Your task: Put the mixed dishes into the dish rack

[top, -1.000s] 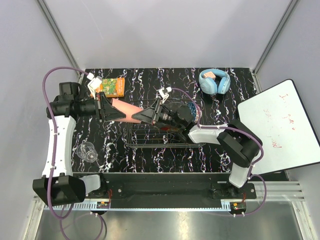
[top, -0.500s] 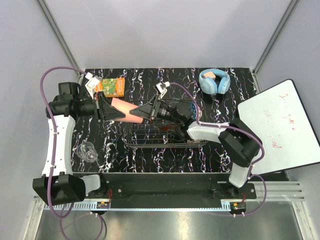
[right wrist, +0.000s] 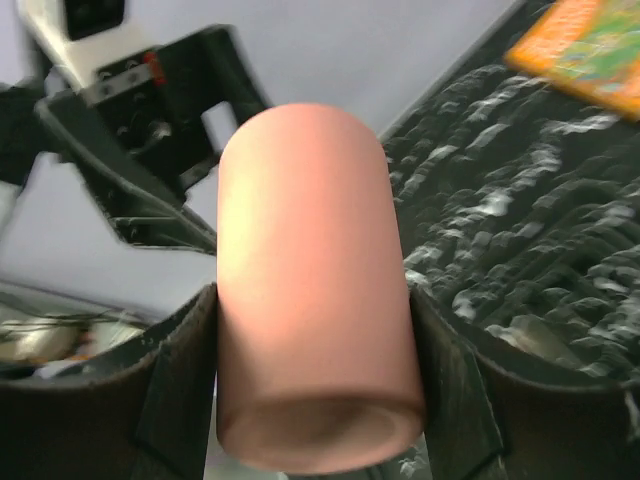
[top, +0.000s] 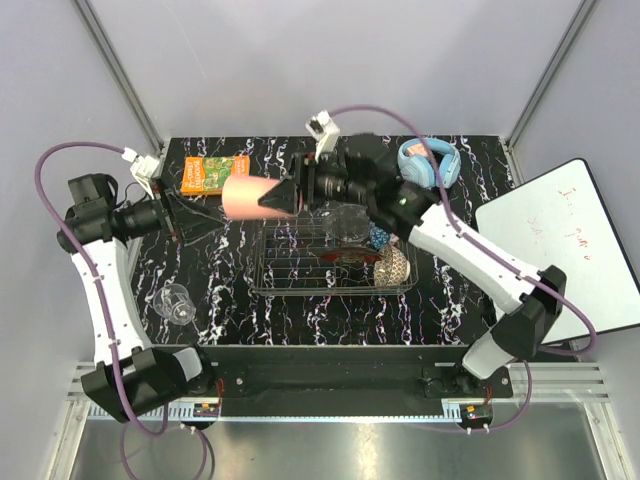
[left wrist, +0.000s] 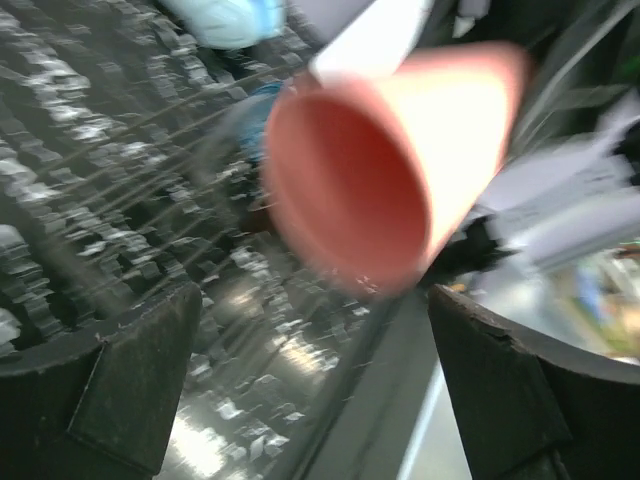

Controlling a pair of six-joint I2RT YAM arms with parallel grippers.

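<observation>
Counts: you have one dish rack [top: 295, 272], one salmon-pink cup [right wrist: 310, 280], one clear stemmed glass [top: 177, 302], one orange-green book [top: 213, 173], one pair of light blue headphones [top: 430, 162], and four dishes inside the rack.
In the rack: glossy red plate [top: 345, 256], clear glass bowl [top: 345, 222], blue patterned bowl [top: 381, 237] and beige patterned bowl [top: 394, 266], all in its right half.
Right gripper [right wrist: 312, 385]: your jaws are partly closed on the cup, and both fingers [right wrist: 178, 390] press its sides.
Left gripper [left wrist: 315, 390]: your jaws stand wide and hold nothing. The cup's mouth faces them without touching.
Cup place: lifted off the table, lying sideways, just off the rack's far-left corner.
Glass place: on the table, well left of the rack's near-left corner.
Book and headphones: beyond the rack's far-left and far-right corners.
Materials: the rack is a dark wire grid with low sides. The cup is smooth, matte and cylindrical. The table [top: 320, 315] is black with white veining. Your left wrist view is blurred.
</observation>
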